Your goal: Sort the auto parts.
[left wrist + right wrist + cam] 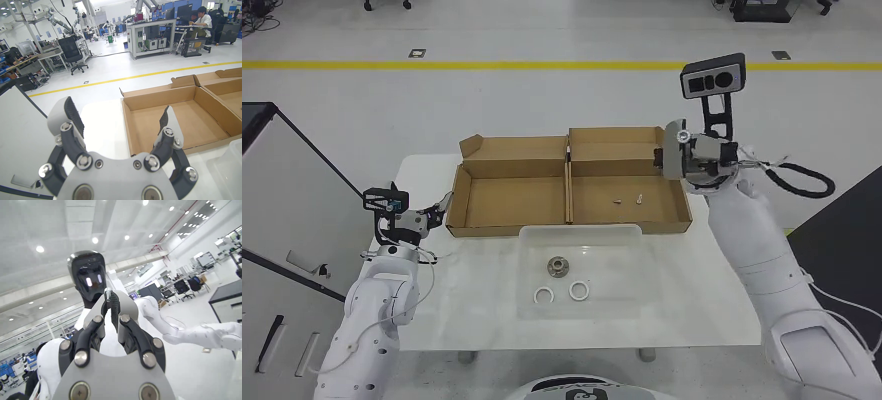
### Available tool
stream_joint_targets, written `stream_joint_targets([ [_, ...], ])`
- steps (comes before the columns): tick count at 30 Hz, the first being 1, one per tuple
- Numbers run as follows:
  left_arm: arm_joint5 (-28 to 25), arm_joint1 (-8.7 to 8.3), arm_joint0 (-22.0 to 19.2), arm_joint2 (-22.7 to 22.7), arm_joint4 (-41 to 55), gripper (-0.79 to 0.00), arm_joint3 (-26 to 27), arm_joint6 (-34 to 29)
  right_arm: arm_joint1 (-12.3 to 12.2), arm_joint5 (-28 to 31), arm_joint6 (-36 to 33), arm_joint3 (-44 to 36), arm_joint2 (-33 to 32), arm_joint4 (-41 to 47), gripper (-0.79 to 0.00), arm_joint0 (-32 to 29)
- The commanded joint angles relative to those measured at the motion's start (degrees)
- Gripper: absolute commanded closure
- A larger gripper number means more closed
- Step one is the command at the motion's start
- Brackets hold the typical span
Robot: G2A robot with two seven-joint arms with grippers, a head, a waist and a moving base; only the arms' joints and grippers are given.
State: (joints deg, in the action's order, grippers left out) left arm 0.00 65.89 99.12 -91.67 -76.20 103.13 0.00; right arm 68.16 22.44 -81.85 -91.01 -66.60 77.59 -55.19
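The left gripper (119, 113) hung with its jaws spread wide and empty near the left edge of the table (692, 290), just beside the left carton (512, 205). That carton's floor was bare.

Toward the front edge, mid-table, stood a clear bin (527, 270). In it lay a metal hub (558, 265), with two white rings (543, 295) (580, 292) nearer the front. The hub looked the heaviest piece: stiff, smooth, and probably slippery, so it was best taken across its outer rim with a firm squeeze. The rings seemed light and thin. A pinch across the band would suit, one finger inside and one outside.

The right carton (682, 205) touched the left one's side and held two small pale parts (619, 197) (639, 197) on its floor, too small to identify.

By that carton's far right corner, the right gripper (109, 298) was clamped on a small threaded screw (107, 294), pinched at the very fingertips. The screw was rigid and nearly weightless. With so little of it caught between the ribbed pads (114, 306), it could likely twist or slip out.
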Motion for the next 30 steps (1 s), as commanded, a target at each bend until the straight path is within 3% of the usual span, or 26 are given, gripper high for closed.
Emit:
stream_joint_targets([
  [1, 0.0, 0.00, 0.0, 0.0, 0.0, -0.785, 0.0, 0.0, 0.6, -0.8, -0.8, 0.3, -0.5, 3.1, 0.000, -0.4],
  [7, 0.0, 0.00, 0.0, 0.0, 0.0, -0.785, 0.0, 0.0, 2.1, -2.5, -2.5, 1.4, -2.0, 6.3, 0.000, -0.7],
  [23, 0.0, 0.00, 0.0, 0.0, 0.0, -0.785, 0.0, 0.0, 3.1, 0.3, 0.3, 1.8, -5.7, -18.7, 0.000, 0.2],
  [27, 0.0, 0.00, 0.0, 0.0, 0.0, -0.785, 0.0, 0.0, 3.3, 0.3, 0.3, 1.5, -5.7, -18.2, 0.000, -0.2],
  [30, 0.0, 0.00, 0.0, 0.0, 0.0, -0.785, 0.0, 0.0, 3.8, -0.7, -0.7, 1.5, -5.4, -12.3, 0.000, -0.9],
])
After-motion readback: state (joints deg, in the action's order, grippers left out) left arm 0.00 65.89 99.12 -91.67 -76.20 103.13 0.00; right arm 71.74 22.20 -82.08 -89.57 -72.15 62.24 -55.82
